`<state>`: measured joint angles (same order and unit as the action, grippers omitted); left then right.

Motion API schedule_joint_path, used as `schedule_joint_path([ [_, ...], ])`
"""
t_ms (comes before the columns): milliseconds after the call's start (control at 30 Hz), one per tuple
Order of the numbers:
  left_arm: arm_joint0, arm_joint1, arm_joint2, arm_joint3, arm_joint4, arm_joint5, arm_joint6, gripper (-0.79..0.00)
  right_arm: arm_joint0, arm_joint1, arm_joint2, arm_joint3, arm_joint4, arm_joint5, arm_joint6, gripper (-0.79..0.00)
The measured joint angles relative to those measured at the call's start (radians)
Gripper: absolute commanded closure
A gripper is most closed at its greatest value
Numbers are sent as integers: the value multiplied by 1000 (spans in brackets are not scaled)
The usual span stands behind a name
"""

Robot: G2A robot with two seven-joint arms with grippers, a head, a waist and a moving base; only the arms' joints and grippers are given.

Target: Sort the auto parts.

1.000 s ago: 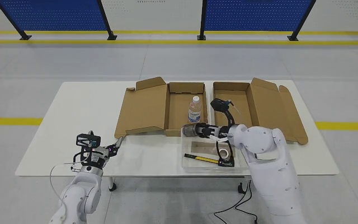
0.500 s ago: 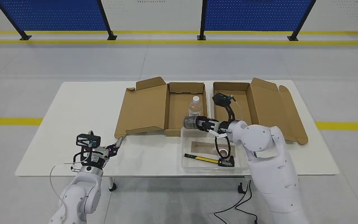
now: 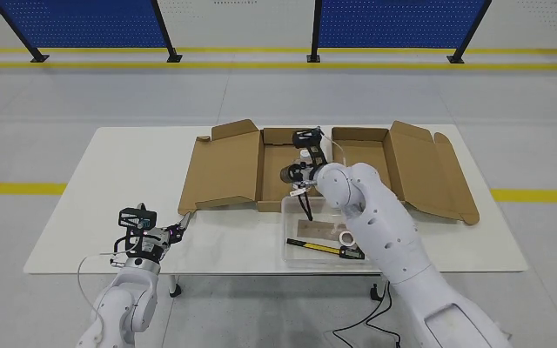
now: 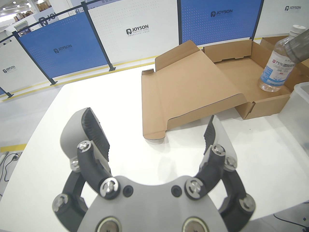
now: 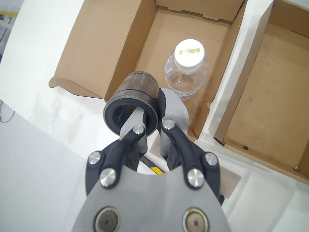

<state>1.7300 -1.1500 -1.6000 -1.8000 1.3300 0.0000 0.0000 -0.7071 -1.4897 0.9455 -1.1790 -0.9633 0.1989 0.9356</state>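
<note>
At mid-frame in the right wrist view, the right claw [image 5: 148, 112] pinches the wall of the metal sleeve [image 5: 131, 97], one finger in its bore, over the cardboard box [image 5: 198, 1] holding the bottle [image 5: 187, 71]; the sleeve is likely heavy, rigid and slick, and best gripped this way; the left claw [image 4: 154, 131] gapes wide.

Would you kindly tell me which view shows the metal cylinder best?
The right wrist view: the metal cylinder is close up, hollow end and side plain. The top view shows it small and dark; the left wrist view catches one end in front of the bottle.
</note>
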Motion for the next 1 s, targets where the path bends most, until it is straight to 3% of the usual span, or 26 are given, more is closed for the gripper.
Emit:
schedule_joint_path([
  [233, 0, 0, 0, 0, 0, 0, 0, -785, 107, -57, -115, 235, 27, -10, -44, 0],
  [600, 0, 0, 0, 0, 0, 0, 0, -785, 187, -125, -190, 455, 80, -39, -106, 0],
  [667, 0, 0, 0, 0, 0, 0, 0, -785, 199, -136, -197, 490, 87, -49, -113, -102],
  [833, 0, 0, 0, 0, 0, 0, 0, -785, 215, -160, -218, 552, 95, -64, -118, -89],
  [1000, 0, 0, 0, 0, 0, 0, 0, -785, 231, -178, -228, 605, 104, -80, -130, -160],
])
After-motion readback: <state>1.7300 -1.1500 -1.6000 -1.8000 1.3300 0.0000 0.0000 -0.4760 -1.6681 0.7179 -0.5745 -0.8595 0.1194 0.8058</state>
